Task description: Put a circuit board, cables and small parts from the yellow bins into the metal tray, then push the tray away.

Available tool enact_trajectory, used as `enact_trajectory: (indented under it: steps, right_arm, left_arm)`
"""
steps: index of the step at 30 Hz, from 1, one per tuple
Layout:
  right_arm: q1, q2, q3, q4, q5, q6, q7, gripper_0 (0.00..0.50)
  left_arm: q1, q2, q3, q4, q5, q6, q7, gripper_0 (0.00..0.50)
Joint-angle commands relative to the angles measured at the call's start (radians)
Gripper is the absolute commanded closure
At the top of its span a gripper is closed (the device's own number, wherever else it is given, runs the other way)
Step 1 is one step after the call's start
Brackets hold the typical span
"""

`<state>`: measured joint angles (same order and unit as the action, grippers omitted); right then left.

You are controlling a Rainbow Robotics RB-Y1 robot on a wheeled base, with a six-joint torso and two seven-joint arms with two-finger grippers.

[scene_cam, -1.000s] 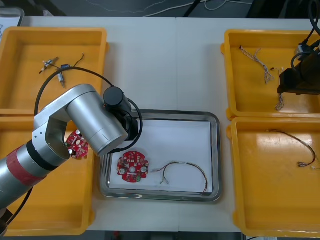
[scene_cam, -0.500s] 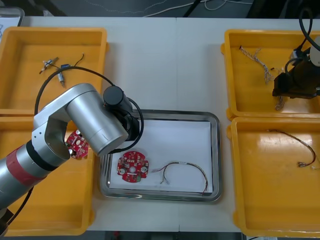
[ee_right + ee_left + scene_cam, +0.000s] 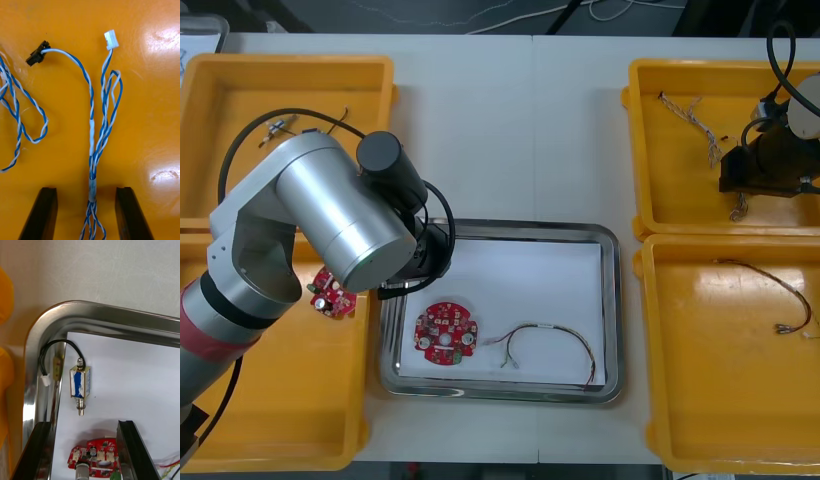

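The metal tray point(image 3: 610, 300), white inside, holds a round red circuit board point(image 3: 446, 334) and a red and yellow cable point(image 3: 550, 345). My left arm point(image 3: 350, 215) hangs over the tray's far left corner. In the left wrist view my left gripper point(image 3: 84, 453) is open above a small metal part point(image 3: 80, 381) with a black lead, which lies just inside the tray rim point(image 3: 112, 318). The circuit board point(image 3: 95, 463) shows between the fingers. My right gripper point(image 3: 765, 165) is in the far right bin; it point(image 3: 88, 213) stands open astride a twisted blue and white cable point(image 3: 93, 127).
A second circuit board point(image 3: 330, 290) lies in the near left bin. Small metal parts point(image 3: 288, 135) sit in the far left bin point(image 3: 210, 190). A black cable point(image 3: 770, 290) rests in the near right bin point(image 3: 660, 400). More blue and white cable point(image 3: 695, 125) lies beside the right gripper.
My left arm has risen a little over the tray's far left corner. My right gripper has shifted slightly left inside the far right bin.
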<state>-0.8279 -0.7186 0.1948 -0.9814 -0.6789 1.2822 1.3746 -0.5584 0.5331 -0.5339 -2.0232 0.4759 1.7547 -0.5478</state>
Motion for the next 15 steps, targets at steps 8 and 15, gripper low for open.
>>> enact_trajectory:
  steps: [8,15]
  right_arm:
    - [-0.036,0.018,0.026,0.006,0.024,-0.007,0.047,0.485]
    - [-0.036,0.018,0.025,0.006,0.022,-0.007,0.06,0.5]
  left_arm:
    - [-0.086,-0.018,0.215,-0.08,0.132,0.165,0.009,0.011]
    - [-0.095,-0.001,0.296,-0.071,0.139,0.165,-0.014,0.012]
